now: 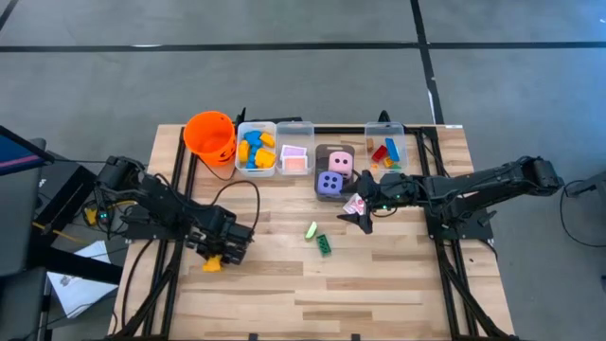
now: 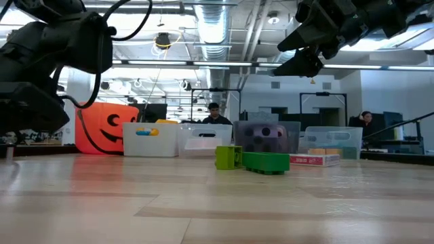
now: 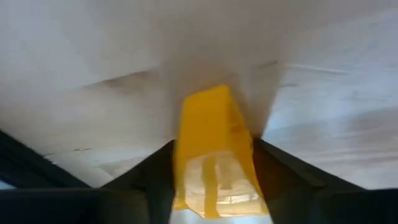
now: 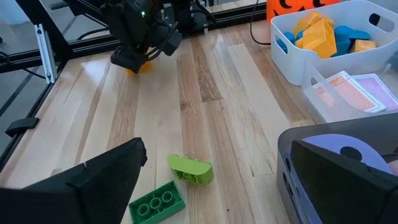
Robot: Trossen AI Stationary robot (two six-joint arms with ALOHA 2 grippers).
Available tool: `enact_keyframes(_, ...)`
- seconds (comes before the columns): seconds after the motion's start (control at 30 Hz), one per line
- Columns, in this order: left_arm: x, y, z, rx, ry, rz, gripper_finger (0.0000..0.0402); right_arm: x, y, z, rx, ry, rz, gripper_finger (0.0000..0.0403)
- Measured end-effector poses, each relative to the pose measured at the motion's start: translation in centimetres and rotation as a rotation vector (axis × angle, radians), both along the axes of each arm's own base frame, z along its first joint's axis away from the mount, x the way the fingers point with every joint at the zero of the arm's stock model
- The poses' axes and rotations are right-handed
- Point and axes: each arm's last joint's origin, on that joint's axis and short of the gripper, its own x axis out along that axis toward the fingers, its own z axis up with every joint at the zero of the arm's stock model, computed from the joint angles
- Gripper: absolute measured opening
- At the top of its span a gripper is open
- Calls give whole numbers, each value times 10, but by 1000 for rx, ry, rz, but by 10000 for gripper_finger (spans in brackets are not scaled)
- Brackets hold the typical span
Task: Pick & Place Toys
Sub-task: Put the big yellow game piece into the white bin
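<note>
Yellow block (image 3: 214,155) lay on the wooden tabletop (image 1: 284,284) near its left edge, pinched between the left end effector's (image 1: 220,254) fingers, green blocks (image 1: 324,244) mid-table, right end effector (image 1: 358,216) spread wide above, beside the purple die (image 1: 329,184).

An orange bucket (image 1: 209,134) with a jack-o'-lantern face is seen at the wooden table's (image 1: 284,294) far edge, beside a row of clear plastic bins (image 1: 294,133); people (image 2: 214,114) are glimpsed beyond.
</note>
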Motion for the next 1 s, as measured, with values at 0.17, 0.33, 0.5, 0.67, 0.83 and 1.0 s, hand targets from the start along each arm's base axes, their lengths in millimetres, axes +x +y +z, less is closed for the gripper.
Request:
enact_keyframes(0.17,4,-1,1,-19,-32,2,149,0,0,0,0,0,0,400)
enact_keyframes(0.33,9,-4,1,-75,-90,-6,149,0,0,0,0,0,0,400)
enact_keyframes(0.5,19,-7,12,-137,-293,-84,164,0,0,0,0,0,0,400)
enact_keyframes(0.67,28,1,22,-42,-470,-111,150,0,0,0,0,-1,0,400)
enact_keyframes(0.83,45,20,33,211,-719,-93,149,0,0,0,-2,-4,-4,400)
enact_keyframes(1.0,68,42,50,510,-1005,-127,159,0,-1,0,-15,-4,-32,400)
